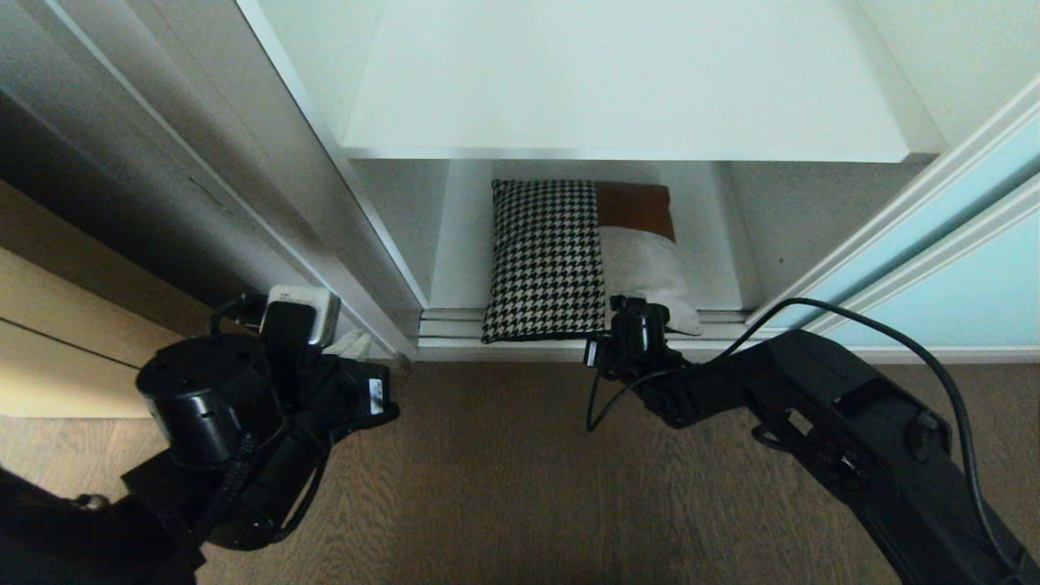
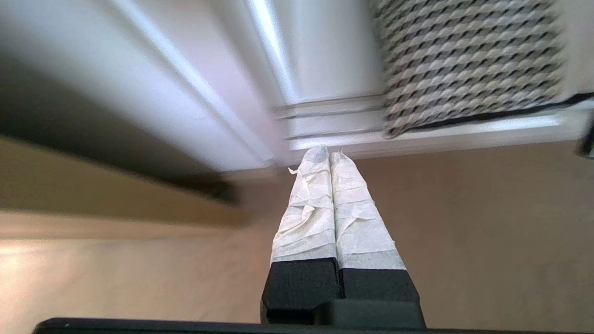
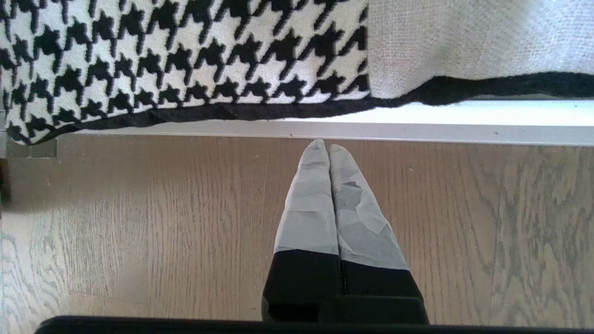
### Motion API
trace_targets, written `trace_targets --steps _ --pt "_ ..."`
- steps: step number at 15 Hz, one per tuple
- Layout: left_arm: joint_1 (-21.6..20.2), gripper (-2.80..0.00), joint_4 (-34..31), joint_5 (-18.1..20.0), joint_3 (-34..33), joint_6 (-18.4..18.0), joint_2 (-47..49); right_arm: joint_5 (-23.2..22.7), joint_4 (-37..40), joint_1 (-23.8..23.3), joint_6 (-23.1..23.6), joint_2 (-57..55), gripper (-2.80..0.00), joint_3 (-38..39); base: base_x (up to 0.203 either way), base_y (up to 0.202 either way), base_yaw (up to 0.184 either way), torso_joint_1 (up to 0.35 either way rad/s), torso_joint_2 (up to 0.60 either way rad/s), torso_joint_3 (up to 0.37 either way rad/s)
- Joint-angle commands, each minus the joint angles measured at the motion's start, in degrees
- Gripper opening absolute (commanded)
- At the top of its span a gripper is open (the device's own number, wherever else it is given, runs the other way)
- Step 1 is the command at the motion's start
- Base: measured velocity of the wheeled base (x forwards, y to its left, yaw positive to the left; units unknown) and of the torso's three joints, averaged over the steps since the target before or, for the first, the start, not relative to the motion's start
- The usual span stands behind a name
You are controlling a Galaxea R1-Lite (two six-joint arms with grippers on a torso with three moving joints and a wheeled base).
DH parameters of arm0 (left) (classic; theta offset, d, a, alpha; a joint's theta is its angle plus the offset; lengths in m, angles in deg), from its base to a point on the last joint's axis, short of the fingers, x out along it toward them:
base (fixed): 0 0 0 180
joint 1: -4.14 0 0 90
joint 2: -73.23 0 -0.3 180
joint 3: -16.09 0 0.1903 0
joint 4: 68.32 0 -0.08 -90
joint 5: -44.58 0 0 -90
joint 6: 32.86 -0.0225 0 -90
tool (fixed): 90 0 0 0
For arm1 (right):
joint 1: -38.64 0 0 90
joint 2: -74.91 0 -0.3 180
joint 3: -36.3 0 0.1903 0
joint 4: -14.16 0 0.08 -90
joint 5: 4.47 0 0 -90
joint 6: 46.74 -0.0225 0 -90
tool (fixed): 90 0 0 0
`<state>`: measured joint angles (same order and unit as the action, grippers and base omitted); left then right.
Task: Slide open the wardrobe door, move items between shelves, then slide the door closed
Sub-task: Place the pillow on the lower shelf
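The patchwork cushion (image 1: 552, 260) (image 2: 468, 60) (image 3: 185, 55) lies flat on the lower white shelf (image 1: 463, 244), its front edge overhanging the floor track (image 1: 455, 325). An upper white shelf (image 1: 617, 81) juts out above it. The sliding wardrobe door (image 1: 987, 280), pale aqua glass, stands slid to the right, leaving the opening bare. My right gripper (image 3: 328, 146) is shut and empty, low over the floor just short of the sill (image 3: 417, 120), below the cushion's front edge. My left gripper (image 1: 353, 345) (image 2: 329, 150) is shut and empty, near the foot of the wardrobe's left post.
The wardrobe's white left post (image 1: 325, 203) rises beside my left arm. A light wooden cabinet front (image 1: 49, 325) stands further left. Wood flooring (image 1: 487, 471) spreads before the wardrobe. A black cable (image 1: 894, 333) loops over my right arm.
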<state>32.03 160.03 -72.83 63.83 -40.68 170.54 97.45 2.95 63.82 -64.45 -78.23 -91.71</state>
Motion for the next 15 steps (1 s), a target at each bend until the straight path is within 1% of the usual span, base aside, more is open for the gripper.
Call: trace_targets --steps 1,3,5,6,8,9,10,11,12,13,14,15 --pt "0.2 -2.8 -17.7 -3.1 2.8 -0.4 -10.3 0.0 -0.1 0.0 0.0 0.8 -2.8 0.7 0.0 0.0 0.0 0.0 0.0 0.0" --pt "0.1 -2.8 -32.9 -4.7 5.7 -0.2 -16.0 0.0 -0.1 0.0 -0.1 0.7 -2.8 0.8 0.0 0.0 0.0 0.0 0.0 0.0" --pt "0.1 -2.8 -45.5 -4.9 7.0 0.7 -20.6 0.1 -0.1 0.1 -0.2 1.0 -2.8 1.0 0.0 0.0 0.0 0.0 0.0 0.0" --pt "0.1 -2.8 -50.7 -4.6 8.0 1.5 -23.0 0.1 -0.1 0.2 -0.2 1.4 -2.8 1.4 0.0 0.0 0.0 0.0 0.0 0.0" --pt "0.1 -2.8 -56.0 -3.6 8.4 2.5 -29.1 0.1 -0.1 0.2 -0.2 1.8 -2.8 1.5 0.0 0.0 0.0 0.0 0.0 0.0" --pt "0.1 -2.8 -60.4 -3.4 8.5 1.8 -31.6 0.1 0.0 0.3 -0.2 1.8 -2.8 1.5 0.0 0.0 0.0 0.0 0.0 0.0" --pt "0.1 -2.8 -68.3 -3.3 9.2 1.4 -34.7 0.1 0.0 0.6 -0.3 1.7 -2.8 1.8 0.0 0.0 0.0 0.0 0.0 0.0" --pt "0.1 -2.8 -75.9 -3.1 9.8 1.8 -38.0 0.1 -0.1 0.8 -0.3 1.7 -2.8 2.0 0.0 0.0 0.0 0.0 0.0 0.0" --pt "0.1 -2.8 -79.0 -3.1 9.9 6.0 -39.8 0.1 -0.1 1.7 -0.3 1.4 -2.8 2.0 0.0 0.0 0.0 0.0 0.0 0.0" --pt "0.1 -2.8 -79.7 -3.2 9.9 13.1 -39.8 0.2 0.0 2.1 -0.4 1.5 -2.8 2.1 0.0 0.0 0.0 0.0 0.0 0.0" --pt "-0.1 -2.8 -80.2 -3.4 9.9 18.6 -38.0 0.2 -0.1 2.3 -0.4 1.6 -2.8 2.3 0.0 0.0 0.0 0.0 0.0 0.0" --pt "-0.4 -2.8 -80.5 -3.8 10.1 22.7 -37.2 0.6 -0.1 2.6 -0.4 1.7 -2.8 2.3 0.0 0.0 0.0 0.0 0.0 0.0"
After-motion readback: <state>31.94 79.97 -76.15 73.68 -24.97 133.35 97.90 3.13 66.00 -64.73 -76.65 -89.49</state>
